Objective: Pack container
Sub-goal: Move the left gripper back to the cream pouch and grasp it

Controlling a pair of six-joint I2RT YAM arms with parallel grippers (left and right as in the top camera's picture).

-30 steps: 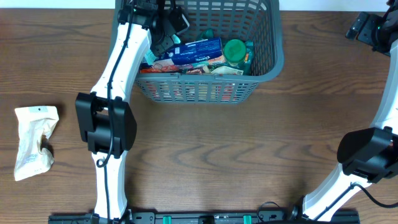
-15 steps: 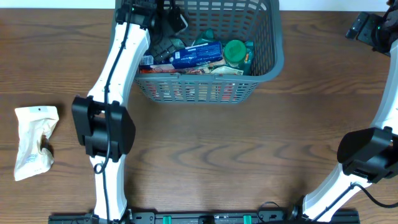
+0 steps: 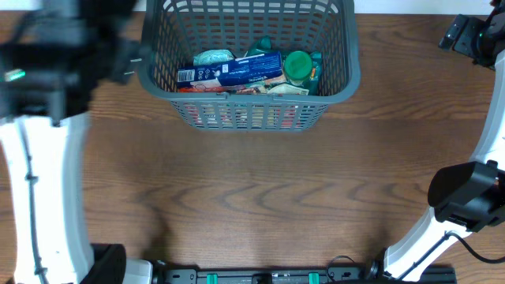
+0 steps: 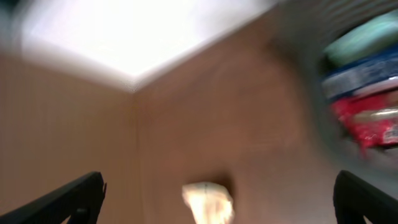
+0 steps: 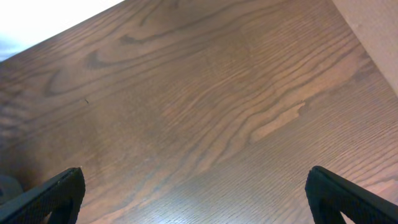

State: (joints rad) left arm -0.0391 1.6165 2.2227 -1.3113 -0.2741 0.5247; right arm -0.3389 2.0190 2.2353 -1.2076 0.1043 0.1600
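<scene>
The container (image 3: 352, 77), a dark grey lattice basket, stands at the table's far middle. It holds a blue packet (image 3: 237, 69), a pale teal pack (image 3: 211, 57), a green-lidded jar (image 3: 297, 65) and red wrappers. My left arm (image 3: 47, 79) is a blur left of the basket. The left gripper (image 4: 221, 194) is open with nothing in it, above bare wood, with a white pouch (image 4: 208, 202) below between its fingers and the basket (image 4: 311, 56) at the right. Far right, the right gripper (image 3: 472, 35) hangs open over bare table (image 5: 199, 112).
In the overhead view the left arm covers the table's left side, so the white pouch does not show there. The right arm's base link (image 3: 465, 193) stands at the near right. A pale wall edge (image 5: 373, 31) borders the table.
The left gripper opened inside the basket and left the pale teal pack there. The arm then swung fast out to the left. The right arm has not moved.
</scene>
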